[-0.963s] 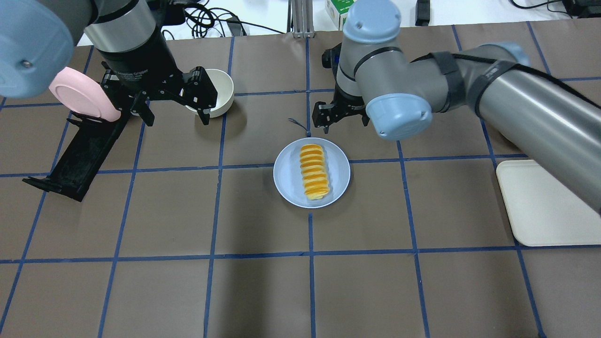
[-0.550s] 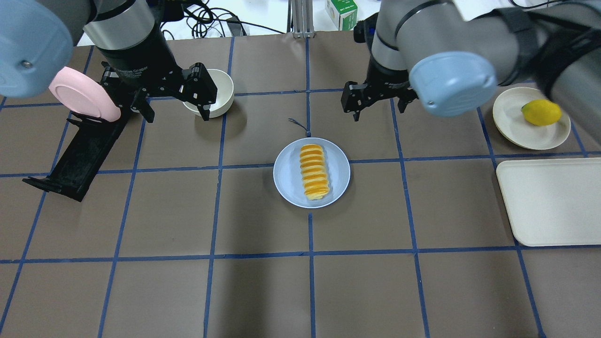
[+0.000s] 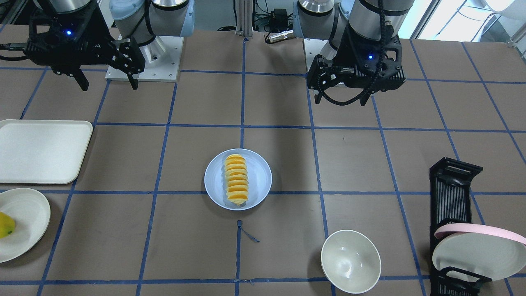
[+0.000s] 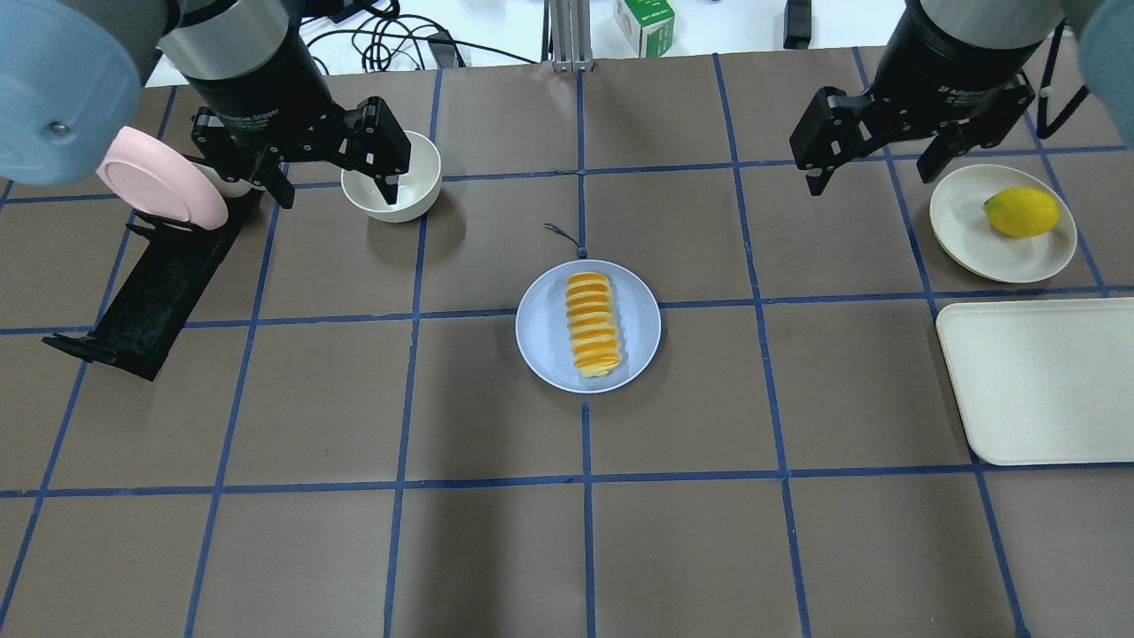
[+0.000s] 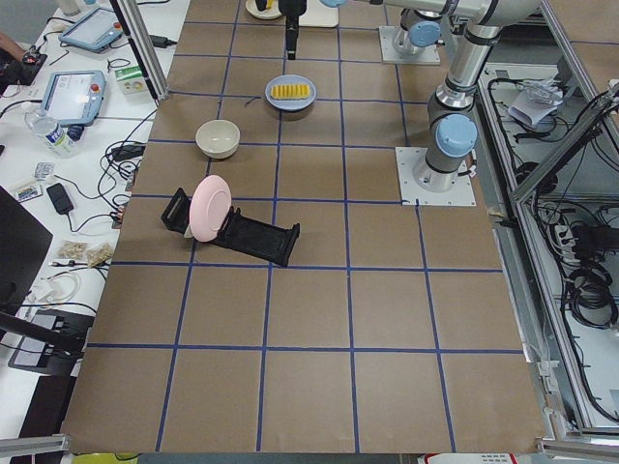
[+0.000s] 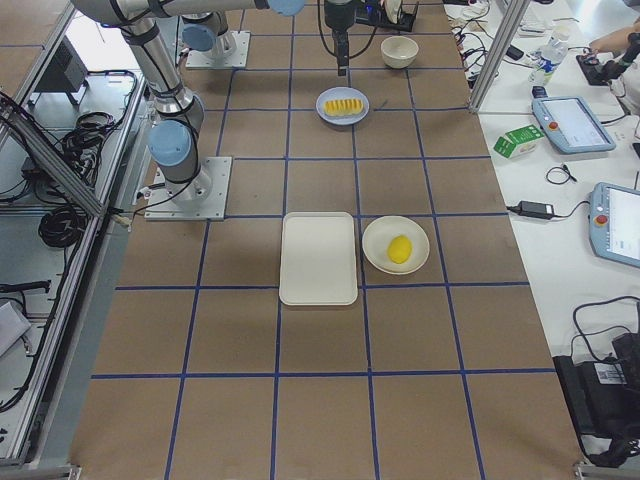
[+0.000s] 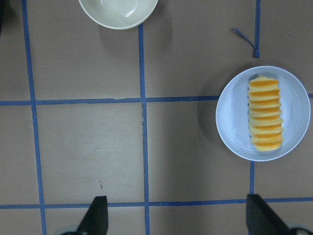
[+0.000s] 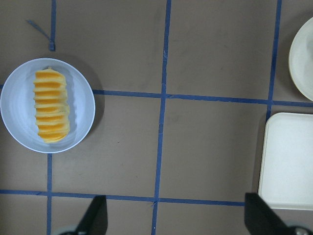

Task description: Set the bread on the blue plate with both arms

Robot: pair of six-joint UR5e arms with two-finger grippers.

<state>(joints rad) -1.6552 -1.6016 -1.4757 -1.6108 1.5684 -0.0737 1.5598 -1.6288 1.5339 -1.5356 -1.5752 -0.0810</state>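
Observation:
The bread [image 4: 592, 323], a ridged yellow-orange loaf, lies lengthwise on the blue plate [image 4: 540, 330] at the table's middle. Both also show in the front view, with the bread [image 3: 236, 179] on the plate [image 3: 259, 177]. My left gripper [image 4: 337, 190] is open and empty, high above the table in front of the cream bowl, far left of the plate. My right gripper [image 4: 870, 177] is open and empty, far right of the plate. The left wrist view shows the bread [image 7: 265, 113] at the right. The right wrist view shows the bread [image 8: 50, 105] at the left.
A cream bowl [image 4: 392, 188] stands at the back left. A pink plate [image 4: 159, 186] leans in a black rack [image 4: 151, 292]. A cream plate [image 4: 966, 221] with a yellow fruit [image 4: 1021, 213] and a cream tray [image 4: 1036, 381] are at the right.
My right arm has swung away from above the plate's far side to the right, uncovering the fruit plate. My left gripper has shifted slightly back. Bread and plate have not moved.

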